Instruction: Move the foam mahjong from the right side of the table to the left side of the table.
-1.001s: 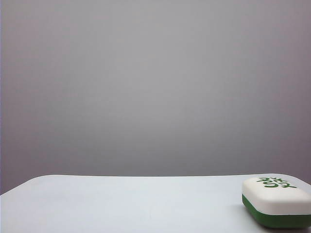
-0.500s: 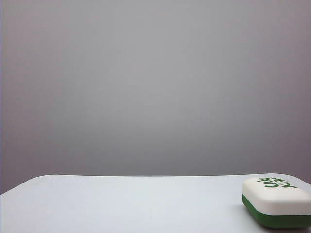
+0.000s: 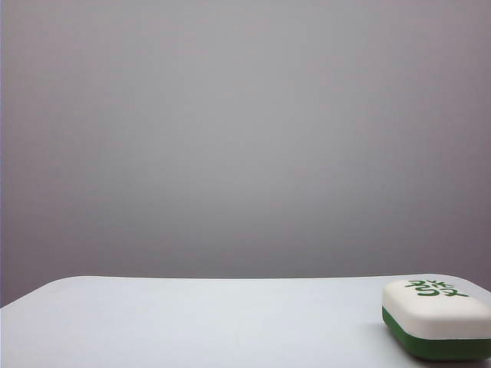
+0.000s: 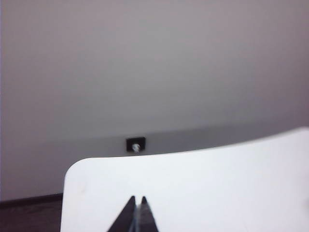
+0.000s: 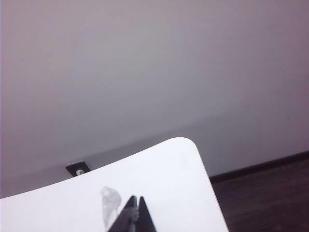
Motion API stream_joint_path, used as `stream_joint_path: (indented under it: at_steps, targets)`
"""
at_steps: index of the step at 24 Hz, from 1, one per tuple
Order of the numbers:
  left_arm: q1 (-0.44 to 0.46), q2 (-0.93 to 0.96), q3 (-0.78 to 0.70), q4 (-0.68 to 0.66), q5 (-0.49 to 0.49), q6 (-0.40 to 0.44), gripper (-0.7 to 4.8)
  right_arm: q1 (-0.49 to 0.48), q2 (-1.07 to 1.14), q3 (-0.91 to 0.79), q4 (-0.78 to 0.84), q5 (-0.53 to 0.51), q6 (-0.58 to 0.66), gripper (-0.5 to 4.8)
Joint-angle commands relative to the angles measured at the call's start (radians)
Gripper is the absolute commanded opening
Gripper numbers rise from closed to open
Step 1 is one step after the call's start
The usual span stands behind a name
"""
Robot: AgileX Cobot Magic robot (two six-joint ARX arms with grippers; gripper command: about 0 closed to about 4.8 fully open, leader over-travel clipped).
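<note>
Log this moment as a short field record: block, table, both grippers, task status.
block: foam mahjong, white top, green base, character face up
block location: right end of the table, flat on the surface
left gripper: fingers closed together, empty, above the table's left part, out of the exterior view
right gripper: fingers closed together, empty, near the table's right far corner
contact: neither gripper touches the block
task status: block not yet moved to the left

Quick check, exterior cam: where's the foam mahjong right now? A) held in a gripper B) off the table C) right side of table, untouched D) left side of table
C: the foam mahjong lies flat on the table at its right end, while the left gripper and right gripper are shut and hold nothing.
</note>
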Motion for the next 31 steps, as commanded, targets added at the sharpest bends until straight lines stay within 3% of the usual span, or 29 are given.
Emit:
stream_joint_path:
  at_steps: [1,3,6,11,19,24,31]
  targets:
    - [0.001,0.096,0.123,-0.118,0.044,0.144,-0.05,0.000,0.144,0.088,0.019,-0.028,-0.006,-0.05]
    - [0.001,0.175,0.224,-0.220,0.044,0.201,-0.05,0.000,0.280,0.146,0.020,-0.067,-0.012,-0.05]
    - [0.000,0.232,0.309,-0.307,0.055,0.215,-0.05,-0.001,0.419,0.194,0.020,-0.113,-0.012,-0.05]
    - [-0.001,0.269,0.367,-0.347,0.253,0.199,-0.05,-0.001,0.694,0.260,0.040,-0.191,-0.051,-0.05]
    - [-0.013,0.271,0.367,-0.374,0.245,0.125,-0.05,0.000,0.938,0.282,0.052,-0.195,-0.052,-0.05]
    - [-0.114,0.270,0.366,-0.457,0.135,0.119,-0.05,0.001,1.064,0.282,0.064,-0.255,-0.055,-0.05]
    - [-0.307,0.271,0.365,-0.453,-0.126,0.077,-0.05,0.001,1.198,0.283,0.171,-0.281,-0.055,-0.05]
